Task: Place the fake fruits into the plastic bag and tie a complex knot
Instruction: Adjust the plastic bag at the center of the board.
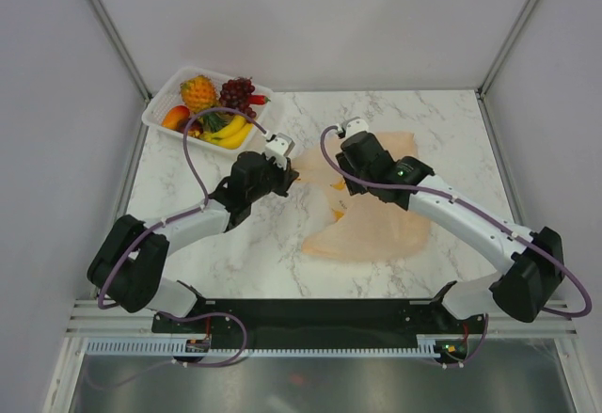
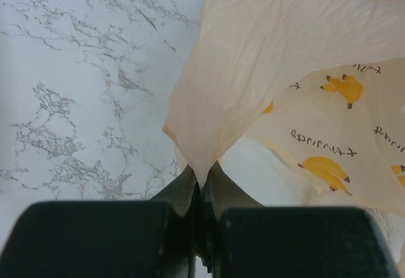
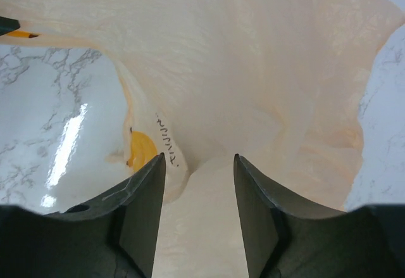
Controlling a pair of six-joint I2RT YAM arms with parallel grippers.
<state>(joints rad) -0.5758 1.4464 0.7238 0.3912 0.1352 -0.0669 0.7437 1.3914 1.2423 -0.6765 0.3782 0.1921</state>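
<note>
Flat plastic bag runs near-left to far-right; left gripper clamps its edge, right gripper spread apart

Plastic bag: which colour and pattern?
The plastic bag is peach with yellow fruit prints; left wrist view.

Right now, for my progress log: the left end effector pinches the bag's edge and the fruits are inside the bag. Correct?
No. The left end effector pinches the edge of the plastic bag, but the fake fruits lie in the white basket; the top view shows it.
</note>
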